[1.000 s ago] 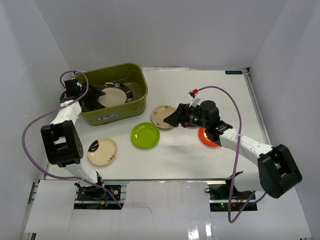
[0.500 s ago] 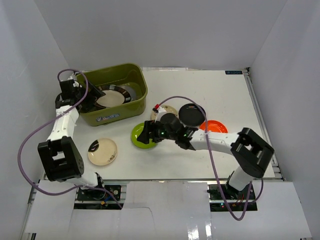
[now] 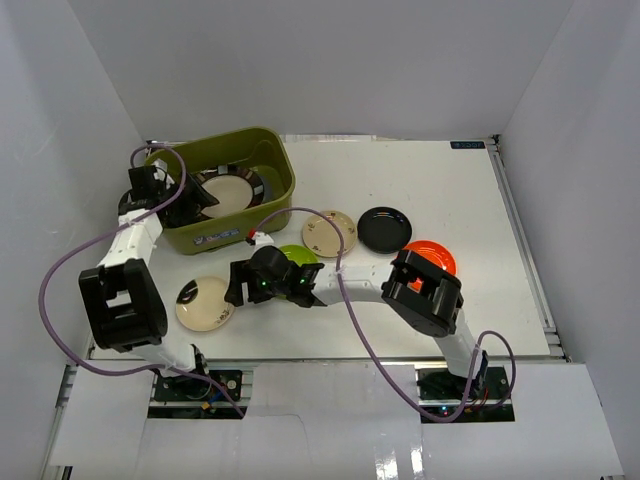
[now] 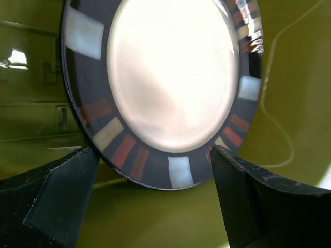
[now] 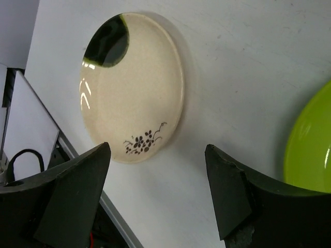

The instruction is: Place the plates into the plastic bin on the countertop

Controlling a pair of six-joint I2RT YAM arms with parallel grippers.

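Left gripper (image 3: 168, 196): at the left end of the bin in the upper left of the top view. Its jaws are spread wide and hold nothing. In the wrist view (image 4: 153, 155) the plate's lower rim sits between the fingers.
Plastic bin (image 3: 215, 236): olive green, on the countertop in the upper left.
Black-rimmed cream plate (image 3: 225, 192): inside the bin, tilted, with coloured blocks around its rim (image 4: 170, 88).
Beige plate with flower sprig (image 3: 205, 303): flat on the countertop at lower left, below the bin. It has a dark patch at one edge (image 5: 132, 88).
Right gripper (image 3: 238, 288): low over the countertop, just right of that beige plate. Its jaws are apart with nothing gripped (image 5: 158, 151).
Lime green plate (image 3: 298, 255): just below centre and partly under the right wrist. It shows at the right edge of the right wrist view (image 5: 310, 155).
Second beige plate (image 3: 330, 232): at centre, on the countertop.
Black plate (image 3: 385, 229): just right of it.
Orange-red plate (image 3: 435, 254): right of centre, partly hidden by the right arm.
Countertop (image 3: 440, 180): white.
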